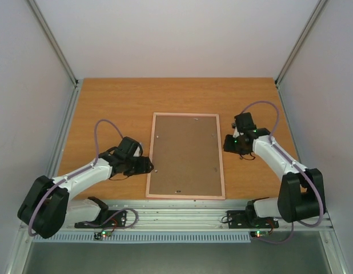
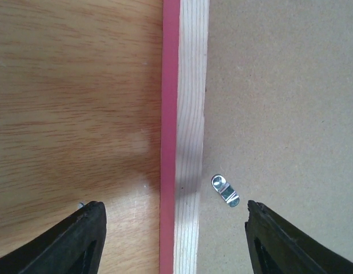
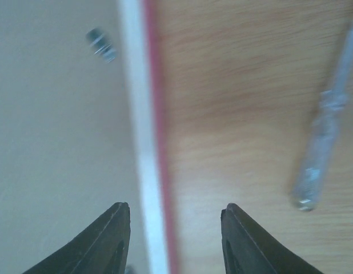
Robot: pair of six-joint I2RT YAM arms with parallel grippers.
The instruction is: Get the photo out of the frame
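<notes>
The frame [image 1: 187, 155] lies face down on the table, its brown board back up and a thin pink rim around it. The photo is hidden under the board. My left gripper [image 1: 147, 166] is open at the frame's left edge, one finger over the table and one over the board [image 2: 279, 103], with the pink rim [image 2: 169, 114] between them. A small metal clip [image 2: 225, 190] sits on the board near the right finger. My right gripper [image 1: 228, 143] is open astride the right rim [image 3: 156, 142], holding nothing. Another clip [image 3: 101, 44] shows blurred on the board.
The wooden table [image 1: 108, 108] surrounds the frame, with pale walls on three sides. A pale, blurred, screwdriver-like tool lies on the table to the right of my right gripper. The arm bases stand on a metal rail [image 1: 182, 220] along the near edge.
</notes>
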